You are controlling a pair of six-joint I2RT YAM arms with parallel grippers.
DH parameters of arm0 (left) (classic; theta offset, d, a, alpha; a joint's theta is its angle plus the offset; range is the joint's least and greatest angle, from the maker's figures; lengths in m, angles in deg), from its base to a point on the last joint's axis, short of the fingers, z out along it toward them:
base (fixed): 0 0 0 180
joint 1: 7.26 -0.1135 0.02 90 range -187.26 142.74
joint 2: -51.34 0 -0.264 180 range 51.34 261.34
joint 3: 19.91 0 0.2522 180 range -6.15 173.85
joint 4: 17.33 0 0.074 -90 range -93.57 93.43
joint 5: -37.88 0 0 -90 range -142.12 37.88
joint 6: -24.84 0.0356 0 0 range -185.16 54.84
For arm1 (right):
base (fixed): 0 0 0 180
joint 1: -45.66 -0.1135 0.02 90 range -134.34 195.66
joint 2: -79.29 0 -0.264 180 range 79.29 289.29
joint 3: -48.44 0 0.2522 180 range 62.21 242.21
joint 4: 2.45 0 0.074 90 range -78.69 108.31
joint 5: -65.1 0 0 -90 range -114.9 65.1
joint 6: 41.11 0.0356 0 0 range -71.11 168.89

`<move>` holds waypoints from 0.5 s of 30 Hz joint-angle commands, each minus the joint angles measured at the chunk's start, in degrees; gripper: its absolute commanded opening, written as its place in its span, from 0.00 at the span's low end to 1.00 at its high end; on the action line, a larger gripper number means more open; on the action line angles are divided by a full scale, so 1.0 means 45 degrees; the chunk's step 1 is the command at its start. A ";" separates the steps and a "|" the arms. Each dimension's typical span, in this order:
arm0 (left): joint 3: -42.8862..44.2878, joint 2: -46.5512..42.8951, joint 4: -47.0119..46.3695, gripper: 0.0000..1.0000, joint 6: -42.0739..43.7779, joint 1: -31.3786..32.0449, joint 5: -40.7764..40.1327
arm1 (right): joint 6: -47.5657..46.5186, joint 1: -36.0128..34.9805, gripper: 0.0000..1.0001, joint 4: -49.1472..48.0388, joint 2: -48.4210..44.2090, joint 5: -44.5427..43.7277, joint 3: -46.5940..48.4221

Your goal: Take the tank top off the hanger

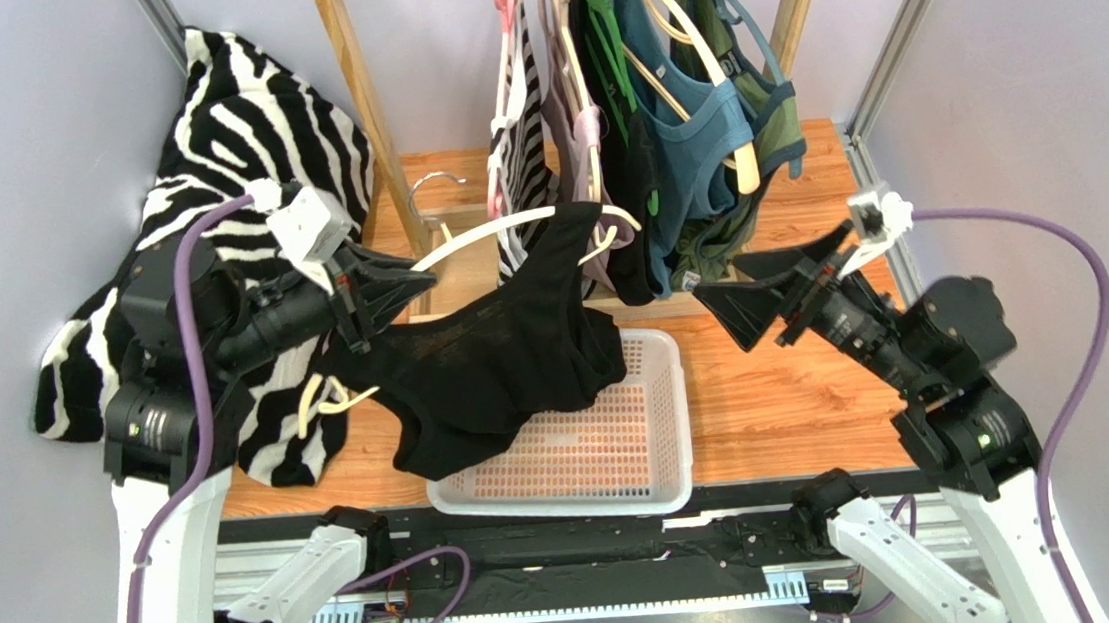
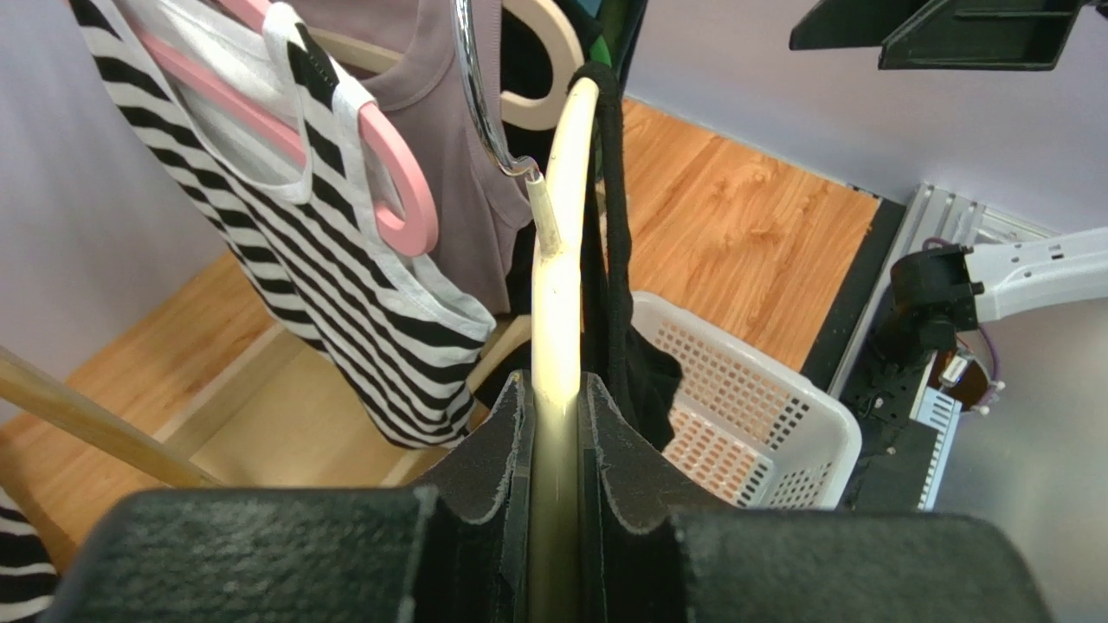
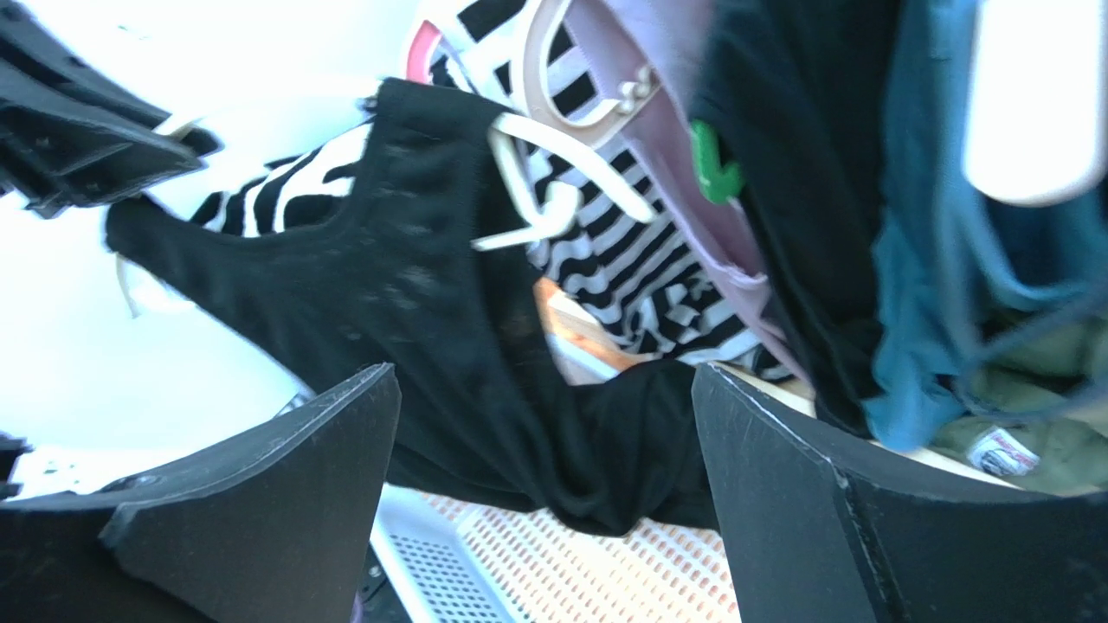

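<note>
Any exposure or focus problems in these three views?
Top view: evenly lit and sharp. Left wrist view: the hanger is crisp, the left hand gripping it softer near the lens. Right wrist view: background blown out white at upper left, black tank top slightly blurred.

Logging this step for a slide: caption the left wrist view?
Left jaws shut on the cream hanger, black tank top hanging alongside, white basket below.

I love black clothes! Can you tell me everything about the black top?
The black tank top looks like soft, thin cloth, crumpled and sagging. It hangs tilted on a cream hanger, with one strap looped over it. Its bottom droops over the white basket. The left gripper pinches the hanger.
</note>
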 commanded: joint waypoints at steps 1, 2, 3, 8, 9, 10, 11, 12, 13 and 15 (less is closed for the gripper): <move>0.0625 0.0428 -0.0950 0.00 -0.0152 0.0168 -0.0134 | -0.0718 -0.1902 0.88 -0.0550 0.1635 -0.1261 0.1273; 0.0936 0.0545 -0.0969 0.00 -0.0093 0.0187 -0.0173 | -0.1069 -0.2526 0.89 -0.0452 0.2393 -0.1851 0.1565; 0.1093 0.0798 -0.0969 0.00 -0.0054 0.0226 -0.0193 | -0.1382 -0.3751 0.90 -0.0335 0.2884 -0.2379 0.2322; 0.1466 0.0996 -0.0969 0.00 0.0063 0.0304 -0.0407 | -0.2362 -0.5871 0.90 0.0116 0.4820 -0.4669 0.3833; 0.1427 0.0918 -0.0950 0.00 0.0199 0.0285 -0.0427 | -0.2342 -0.5969 0.89 0.0038 0.4880 -0.4689 0.3853; 0.1369 0.0860 -0.0911 0.00 0.0239 0.0304 -0.0447 | -0.2304 -0.5989 0.89 -0.0079 0.4919 -0.4728 0.3873; 0.1252 0.0801 -0.0891 0.00 0.0297 0.0305 -0.0428 | -0.2187 -0.6028 0.88 -0.0157 0.4958 -0.5134 0.3873; 0.1155 0.0684 -0.0872 0.00 0.0356 0.0305 -0.0389 | -0.2128 -0.6067 0.87 -0.0236 0.5017 -0.5177 0.3834; 0.1076 0.0664 -0.0833 0.00 0.0376 0.0343 -0.0350 | -0.2069 -0.6068 0.86 -0.0372 0.5075 -0.5294 0.3795; 0.0881 0.0567 -0.0794 0.00 0.0376 0.0402 -0.0272 | -0.1894 -0.6126 0.84 -0.0431 0.5289 -0.5489 0.3775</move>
